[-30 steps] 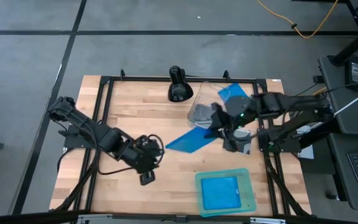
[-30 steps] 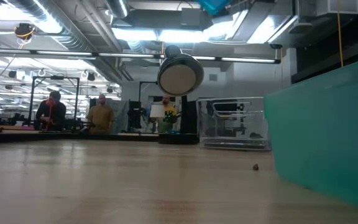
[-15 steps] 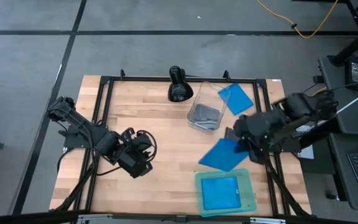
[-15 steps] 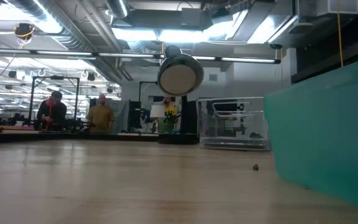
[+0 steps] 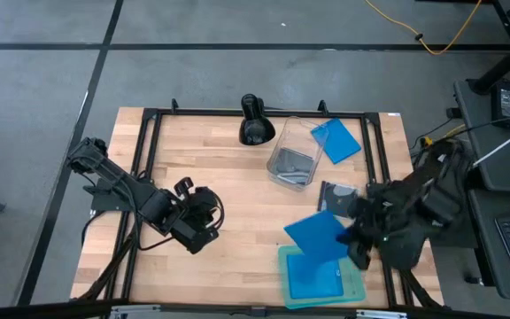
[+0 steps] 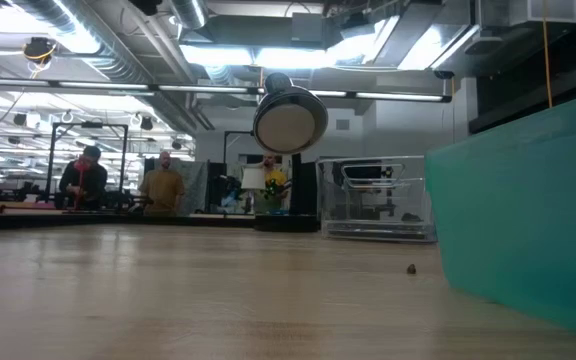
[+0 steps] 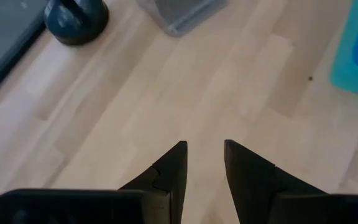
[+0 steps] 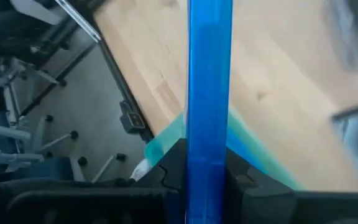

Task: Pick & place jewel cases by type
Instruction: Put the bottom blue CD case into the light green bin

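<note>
My right gripper (image 5: 354,241) is shut on a bright blue jewel case (image 5: 316,234), held over the far rim of the teal tray (image 5: 359,285). A second blue case (image 5: 312,276) lies flat in that tray. A third blue case (image 5: 335,140) lies flat near the table's far right corner. One black-and-clear disc case (image 5: 336,194) lies flat on the wood just beyond my right gripper. A dark disc case (image 5: 292,162) rests in the clear tub (image 5: 277,146). My left gripper (image 5: 198,234) hangs open over bare wood at centre left and touches nothing (image 7: 204,148). My right gripper pinches the blue case between its two fingers at the case's right end (image 5: 341,237), coming from the table's right. In the right wrist view the case (image 8: 209,93) shows edge-on, running straight out from between the fingers. It is lifted clear, above the tray's rim (image 8: 165,140).
A black round-headed stand (image 5: 255,120) sits at the far edge, left of the tub; it also shows in the low view (image 6: 289,118). The tray's wall (image 6: 528,220) fills the low view's right. A black frame (image 5: 149,159) edges the table. People stand in the room behind.
My right gripper has carried the blue case from beside the tub toward the table's near right, to above the tray's far rim. My left gripper has drawn back a little toward the table's left and far side, still open.
</note>
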You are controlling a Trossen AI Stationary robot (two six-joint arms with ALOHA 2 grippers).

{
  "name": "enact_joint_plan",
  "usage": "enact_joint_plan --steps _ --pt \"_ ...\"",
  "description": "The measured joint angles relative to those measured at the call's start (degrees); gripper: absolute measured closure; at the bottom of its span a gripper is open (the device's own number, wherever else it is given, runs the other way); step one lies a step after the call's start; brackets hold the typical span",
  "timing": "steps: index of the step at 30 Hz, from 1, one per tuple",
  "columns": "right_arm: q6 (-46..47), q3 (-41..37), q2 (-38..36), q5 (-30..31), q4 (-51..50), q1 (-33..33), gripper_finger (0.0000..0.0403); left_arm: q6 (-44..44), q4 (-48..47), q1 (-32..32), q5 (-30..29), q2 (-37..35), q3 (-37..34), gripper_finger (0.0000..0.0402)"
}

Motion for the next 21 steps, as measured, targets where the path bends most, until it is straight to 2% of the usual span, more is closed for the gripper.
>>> enact_joint_plan --steps 3,9,16,21 --pt "6.98 -0.02 4.28 -0.05 -0.13 2.07 0.0353 1.57 0.02 0.07 -2.2 0.0 0.0 0.0304" --pt "17.85 -0.09 12.27 -0.17 -0.15 4.72 0.0353 5.94 0.0 0.33 -2.59 0.0 0.0 0.0304" --pt "29.84 -0.09 16.86 0.45 1.04 7.61 0.0353 9.5 0.01 0.37 -2.66 0.01 0.0 0.0304" --pt "33.32 -0.09 19.9 0.76 3.51 8.35 0.0353 11.48 0.02 0.44 -2.8 0.02 0.0 0.0304"
